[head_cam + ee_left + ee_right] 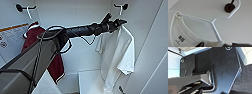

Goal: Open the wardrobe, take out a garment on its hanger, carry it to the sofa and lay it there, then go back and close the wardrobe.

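Reaching into the open white wardrobe (82,15), left gripper (119,23) meets the slim white hanger (121,10) at upper right; claw open. White thin-fabric T-shirt (117,55) hangs, not yet removed.

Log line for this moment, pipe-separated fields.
stage: reaching garment | wardrobe: open | left gripper: at white hanger, open | T-shirt: hanging, hook on dark peg | dark red top: hanging

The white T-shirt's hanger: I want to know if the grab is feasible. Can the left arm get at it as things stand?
Probably yes. The left end effector is already up at the hanger of the white T-shirt, with the open wardrobe leaving its way free.
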